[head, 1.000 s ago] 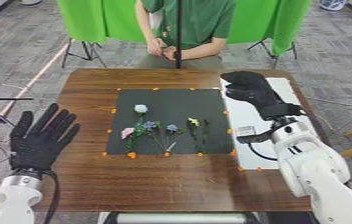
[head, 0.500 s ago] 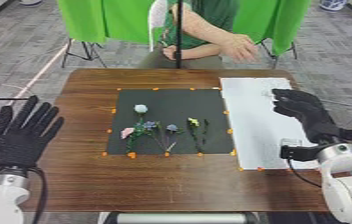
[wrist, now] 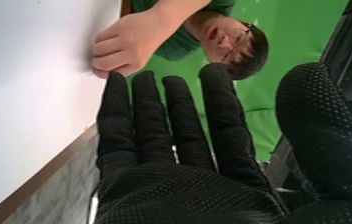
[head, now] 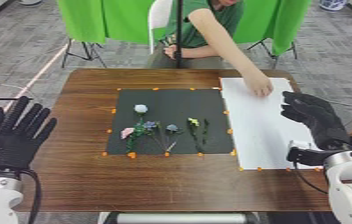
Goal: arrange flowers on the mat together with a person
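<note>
My left hand (head: pixel 14 136) is open with straight fingers off the table's left side in the head view. My right hand (head: pixel 315 116) is over the right edge of the white sheet; in the right wrist view the same right hand (wrist: pixel 181 192) has straight fingers and holds nothing. On the black mat (head: pixel 168 97) lie a white flower (head: pixel 140 108), a pink flower (head: pixel 127 132), blue-purple flowers (head: pixel 172 128), a yellow flower (head: pixel 193 121) and a green stem (head: pixel 205 132). A person's hand (head: pixel 259 86) touches the white sheet's far part; in the right wrist view that person's hand (wrist: pixel 124 44) is near my fingertips.
The white sheet (head: pixel 259 130) lies right of the mat on the brown table (head: pixel 181 185). Orange markers (head: pixel 132 155) line the mat's edges. A dark vertical pole (head: pixel 179 35) stands at the table's far side, with a green cloth (head: pixel 84 20) behind.
My right hand has moved right and back from over the white sheet's far part. The person has reached an arm down onto the sheet. My left hand has shifted slightly left. The flowers have stayed put.
</note>
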Motion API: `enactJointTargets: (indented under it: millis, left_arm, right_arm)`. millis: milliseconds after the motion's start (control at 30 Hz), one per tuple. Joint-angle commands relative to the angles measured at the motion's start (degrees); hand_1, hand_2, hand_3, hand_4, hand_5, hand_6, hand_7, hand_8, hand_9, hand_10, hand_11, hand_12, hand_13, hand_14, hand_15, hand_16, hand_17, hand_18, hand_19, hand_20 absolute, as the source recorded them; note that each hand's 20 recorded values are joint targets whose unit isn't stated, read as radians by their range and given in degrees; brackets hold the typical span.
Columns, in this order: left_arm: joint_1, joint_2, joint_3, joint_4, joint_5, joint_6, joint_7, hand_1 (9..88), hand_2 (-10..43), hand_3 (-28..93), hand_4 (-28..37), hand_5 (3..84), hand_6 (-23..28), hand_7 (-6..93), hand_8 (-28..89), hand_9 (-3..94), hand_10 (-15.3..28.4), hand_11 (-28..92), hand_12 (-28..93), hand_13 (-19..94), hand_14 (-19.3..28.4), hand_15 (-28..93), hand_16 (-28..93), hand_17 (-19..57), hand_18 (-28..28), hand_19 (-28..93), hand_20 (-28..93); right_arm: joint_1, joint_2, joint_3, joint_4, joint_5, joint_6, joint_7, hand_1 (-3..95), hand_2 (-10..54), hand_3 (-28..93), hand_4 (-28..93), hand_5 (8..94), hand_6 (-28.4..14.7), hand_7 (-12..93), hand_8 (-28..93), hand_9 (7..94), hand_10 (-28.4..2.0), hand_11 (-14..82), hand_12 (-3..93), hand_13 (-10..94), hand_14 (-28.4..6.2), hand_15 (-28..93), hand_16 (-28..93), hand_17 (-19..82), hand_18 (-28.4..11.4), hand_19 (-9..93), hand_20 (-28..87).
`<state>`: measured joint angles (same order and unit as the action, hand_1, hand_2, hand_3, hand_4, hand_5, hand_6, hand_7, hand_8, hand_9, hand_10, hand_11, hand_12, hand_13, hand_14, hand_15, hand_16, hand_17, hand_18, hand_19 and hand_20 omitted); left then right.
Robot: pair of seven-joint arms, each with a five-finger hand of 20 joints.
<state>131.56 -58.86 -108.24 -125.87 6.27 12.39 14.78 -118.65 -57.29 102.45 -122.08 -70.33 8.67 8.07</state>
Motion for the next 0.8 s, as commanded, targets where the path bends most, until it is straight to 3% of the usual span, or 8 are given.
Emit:
enactJointTargets:
  millis: [33, 200, 400, 533, 600, 800]
  left_arm:
    - [0.49, -0.60, 0.77, 0.44, -0.81, -1.08, 0.09, 25.9, 11.2, 69, -28.3, 38.5, 6.3, 7.4, -9, 30.3, 13.7, 18, 6, 22, 12.5, 24, -7, -5.5, 14.0, 32, 14]
    - [0.44, -0.57, 0.58, 0.67, -0.53, -0.82, 0.02, 25.9, 11.3, 69, -28.3, 38.6, 6.4, 7.4, -9, 31.3, 13.8, 18, 7, 23, 12.6, 24, -7, -5.6, 14.2, 32, 14]
    - [0.97, -0.89, 0.34, 0.30, -0.49, -0.97, 0.36, 26.0, 11.5, 69, -28.3, 39.6, 5.8, 7.3, -9, 34.7, 13.0, 18, 7, 25, 12.4, 25, -7, -5.5, 14.3, 32, 14]
    - [1.69, -1.22, 0.18, -0.04, -1.14, -0.77, 0.49, 25.9, 11.6, 69, -28.3, 39.7, 5.7, 7.4, -9, 35.0, 13.0, 17, 7, 25, 12.7, 25, -7, -5.5, 14.3, 32, 14]
    - [1.15, -1.05, 0.40, 0.29, -0.96, -0.95, 0.09, 25.9, 11.7, 69, -28.3, 39.8, 5.8, 7.4, -9, 35.0, 13.0, 17, 7, 25, 12.9, 25, -7, -5.5, 14.4, 32, 14]
    - [1.75, -1.33, 0.39, -0.07, -0.79, -0.37, 0.31, 25.7, 11.8, 69, -28.3, 40.1, 5.7, 7.1, -9, 35.6, 13.3, 17, 7, 26, 13.2, 25, -7, -5.6, 14.5, 32, 14]
  right_arm:
    - [0.03, -0.29, -0.63, -0.85, -0.39, -1.27, -0.85, 27.9, 4.8, 82, -26, 45.1, -2.6, 20, -14, 39.8, -13.9, 8.1, 12.8, 33, -11.3, 19, 13, 17, -14.1, 35, 14]
    - [-0.57, -0.52, -1.29, -0.74, -1.22, -2.11, 0.27, 28.0, 4.9, 82, -26, 45.5, -2.7, 20, -14, 39.7, -14.1, 7.9, 12.8, 33, -11.4, 19, 13, 17, -14.1, 35, 14]
    - [-1.23, -0.01, -0.98, -1.01, -1.43, -2.47, 0.25, 27.9, 4.9, 82, -26, 46.3, -2.7, 20, -14, 39.8, -14.2, 8.2, 13.1, 32, -12.3, 20, 13, 17, -14.4, 35, 14]
    - [-1.40, 0.29, -1.66, -0.36, -3.28, -2.84, 0.60, 27.9, 4.9, 82, -26, 46.4, -2.7, 20, -14, 39.7, -13.9, 8.1, 13.1, 32, -12.3, 20, 13, 16, -14.5, 36, 14]
    - [-1.77, -0.02, -1.66, -0.32, -4.66, -2.93, 0.81, 27.9, 4.9, 81, -26, 46.5, -2.7, 21, -14, 39.7, -13.9, 8.2, 13.2, 32, -12.3, 20, 13, 16, -14.6, 36, 14]
    - [-1.84, -0.77, -1.26, -0.56, -4.04, -3.99, 1.28, 28.0, 4.9, 81, -26, 46.6, -2.6, 21, -14, 39.6, -13.8, 8.2, 13.3, 32, -12.3, 20, 13, 16, -14.6, 36, 14]
